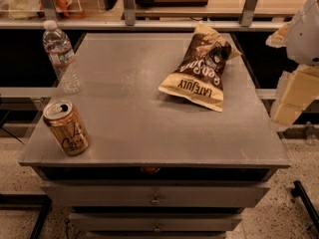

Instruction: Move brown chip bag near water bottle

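Observation:
The brown chip bag [199, 68] lies flat on the grey table [144, 123], at the back right, its cream "LATE JULY" band towards the front. The water bottle [62, 57] stands upright at the back left corner, clear with a white cap. My gripper [289, 106] hangs off the table's right edge, to the right of the bag and apart from it, holding nothing that I can see. A white arm segment [305, 31] shows above it.
A tan soda can [66, 127] stands upright at the front left corner, top open. Drawers [154, 195] sit below the tabletop. A metal rail and shelf [149, 14] run behind the table. A dark stand leg [306, 203] is on the floor at right.

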{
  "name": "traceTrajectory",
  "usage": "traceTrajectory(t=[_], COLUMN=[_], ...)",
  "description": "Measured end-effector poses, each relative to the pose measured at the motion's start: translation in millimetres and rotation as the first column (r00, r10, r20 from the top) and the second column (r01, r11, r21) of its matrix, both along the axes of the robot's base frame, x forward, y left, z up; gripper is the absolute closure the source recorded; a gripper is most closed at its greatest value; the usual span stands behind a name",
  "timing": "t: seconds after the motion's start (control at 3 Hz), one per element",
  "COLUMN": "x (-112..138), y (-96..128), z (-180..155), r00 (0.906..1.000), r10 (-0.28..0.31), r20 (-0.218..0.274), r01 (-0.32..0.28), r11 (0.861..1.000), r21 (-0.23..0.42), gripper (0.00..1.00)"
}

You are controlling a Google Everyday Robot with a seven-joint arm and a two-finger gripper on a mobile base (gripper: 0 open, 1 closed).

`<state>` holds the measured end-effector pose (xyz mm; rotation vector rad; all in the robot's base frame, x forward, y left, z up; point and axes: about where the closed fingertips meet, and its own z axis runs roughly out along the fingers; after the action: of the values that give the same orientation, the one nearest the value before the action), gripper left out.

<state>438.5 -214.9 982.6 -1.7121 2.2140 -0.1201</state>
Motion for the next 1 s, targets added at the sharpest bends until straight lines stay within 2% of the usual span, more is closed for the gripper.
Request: traceTrajectory(t=[0.33,0.67,1.0], x=[0,0,22], y=[0,-1,9], z=[0,5,5], r00=[1.0,0.9995,0.9863], r10=[0.0,0.025,0.144], r20=[0.0,0.02,0.081], r01=[0.0,-0.025,-0.143], r11=[1.0,1.0,0.99], r21=[0.0,0.01,-0.016], gripper=[0.0,0.0,0.0])
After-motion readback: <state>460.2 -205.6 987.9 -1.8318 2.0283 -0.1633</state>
